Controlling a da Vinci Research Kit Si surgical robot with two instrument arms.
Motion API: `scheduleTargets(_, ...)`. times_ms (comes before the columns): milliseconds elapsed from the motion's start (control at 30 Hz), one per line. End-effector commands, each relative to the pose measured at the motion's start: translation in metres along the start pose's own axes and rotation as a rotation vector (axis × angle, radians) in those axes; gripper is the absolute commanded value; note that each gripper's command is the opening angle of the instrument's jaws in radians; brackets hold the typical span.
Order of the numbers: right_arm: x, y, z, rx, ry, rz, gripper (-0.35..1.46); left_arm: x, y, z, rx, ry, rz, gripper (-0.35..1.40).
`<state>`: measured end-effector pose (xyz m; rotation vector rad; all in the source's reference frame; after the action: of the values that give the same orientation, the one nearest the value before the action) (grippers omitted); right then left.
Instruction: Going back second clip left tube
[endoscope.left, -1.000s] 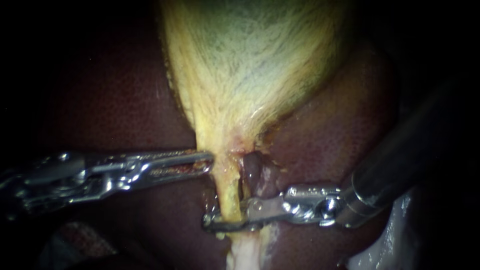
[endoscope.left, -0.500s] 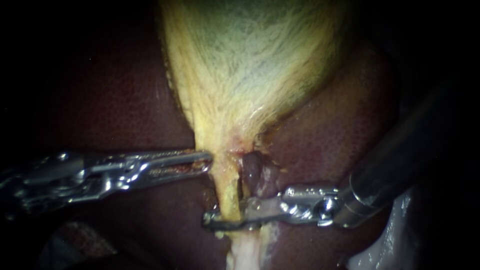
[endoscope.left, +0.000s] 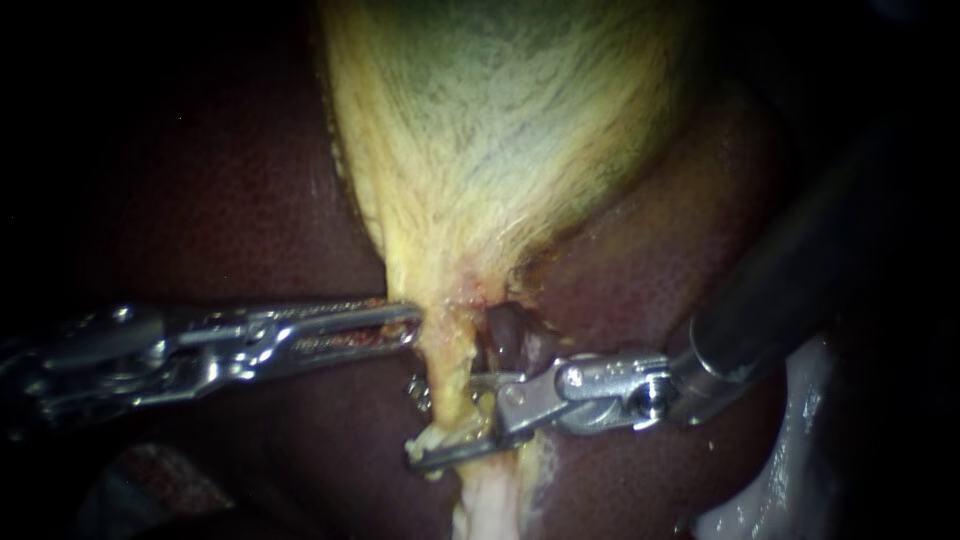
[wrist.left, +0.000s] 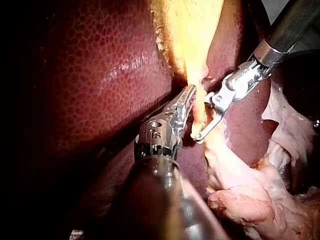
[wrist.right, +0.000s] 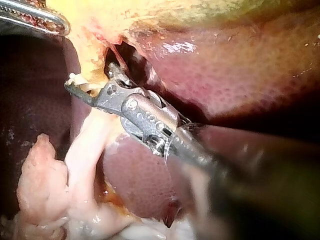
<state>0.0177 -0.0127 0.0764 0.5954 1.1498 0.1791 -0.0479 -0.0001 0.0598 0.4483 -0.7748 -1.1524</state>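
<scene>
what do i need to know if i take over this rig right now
Left instrument: tip against the yellow tissue just under the gallbladder, over the liver.
Right instrument: jaws open, one on each side of the left tube, below the left instrument's tip.
Done: unclear. A small metal glint beside the tube could be a clip or a jaw tip.
Left: check that a clip sits across the tube, then probably ease the right instrument straight back off the tube without snagging it.
</scene>
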Motion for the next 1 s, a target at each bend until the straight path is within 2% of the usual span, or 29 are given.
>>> scheduleTargets(33,0.0,-0.0002,0.0,0.002,0.0,0.0,0.58,0.0,0.0,0.0,0.0,0.0,0.0,-0.01)
scheduleTargets(333,0.0007,-0.0025,0.0001,0.016,-0.002,-0.008,0.59,0.0,0.0001,0.0,0.0,0.0,0.0,-0.01)
scheduleTargets(533,0.0003,-0.0026,0.0004,0.02,-0.003,-0.011,0.59,0.0,0.0002,0.0,0.001,0.0,0.0,-0.01)
scheduleTargets(1000,-0.0008,-0.0034,-0.0002,0.141,-0.012,-0.143,0.6,0.0,0.0007,0.0001,0.002,0.001,0.002,-0.01)
